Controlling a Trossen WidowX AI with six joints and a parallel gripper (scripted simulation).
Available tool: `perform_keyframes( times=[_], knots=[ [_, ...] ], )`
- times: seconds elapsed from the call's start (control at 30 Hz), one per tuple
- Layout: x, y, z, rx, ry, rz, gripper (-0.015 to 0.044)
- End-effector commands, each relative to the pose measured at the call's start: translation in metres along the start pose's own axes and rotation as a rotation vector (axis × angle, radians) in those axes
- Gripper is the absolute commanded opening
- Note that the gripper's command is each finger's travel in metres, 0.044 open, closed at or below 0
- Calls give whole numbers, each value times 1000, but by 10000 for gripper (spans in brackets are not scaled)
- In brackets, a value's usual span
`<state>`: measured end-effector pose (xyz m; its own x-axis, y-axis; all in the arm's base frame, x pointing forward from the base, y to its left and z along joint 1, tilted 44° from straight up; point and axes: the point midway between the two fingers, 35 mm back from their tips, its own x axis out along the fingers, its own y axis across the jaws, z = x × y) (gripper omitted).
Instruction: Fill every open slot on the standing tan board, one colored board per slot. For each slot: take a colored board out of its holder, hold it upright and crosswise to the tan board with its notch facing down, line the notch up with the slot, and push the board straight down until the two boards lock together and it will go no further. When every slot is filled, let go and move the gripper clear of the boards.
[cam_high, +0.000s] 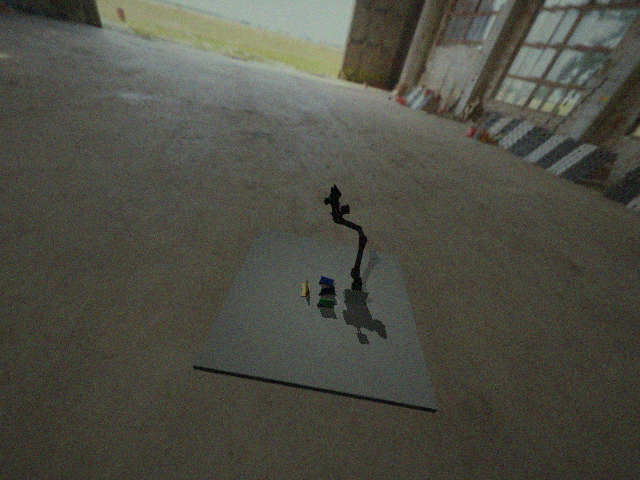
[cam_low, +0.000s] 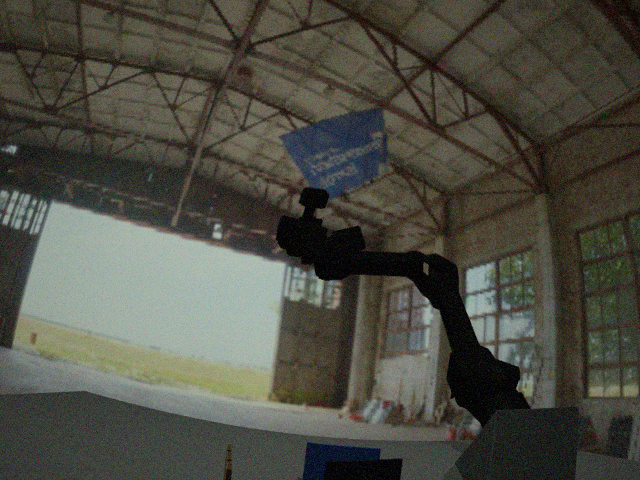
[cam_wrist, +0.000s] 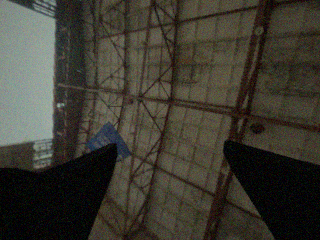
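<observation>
Leftmost in the top view, your tan board (cam_high: 305, 289) (cam_low: 227, 462) stands on edge on the tabletop (cam_high: 289, 351) (cam_low: 155, 439), presumably so its slots stay reachable from above. Right of it, the blue board (cam_high: 326, 281) (cam_low: 341, 457) and the green board (cam_high: 326, 303) sit in a row, likely held ready for lifting. Your claw (cam_high: 334, 187) (cam_wrist: 171, 147) is raised well apart from them, fingers spread wide, nothing between them, touching no board.
</observation>
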<state>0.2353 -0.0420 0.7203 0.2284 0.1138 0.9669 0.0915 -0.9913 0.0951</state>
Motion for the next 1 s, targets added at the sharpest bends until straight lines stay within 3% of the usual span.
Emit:
perform_keyframes(
  times=[0.0, 0.23, 0.4, 0.63, 0.7, 0.97],
  knots=[
    [0, 1, 2, 15, -8, 5, 374],
    [-27, 16, 94, 554, -268, 249, 190],
    [-53, 16, 143, 818, -383, 427, 186],
    [-126, -1, 227, 1251, -541, 872, 186],
    [-135, -3, 234, 1283, -553, 922, 186],
    [-251, -41, 291, 1501, -597, 1569, 186]
  ],
)
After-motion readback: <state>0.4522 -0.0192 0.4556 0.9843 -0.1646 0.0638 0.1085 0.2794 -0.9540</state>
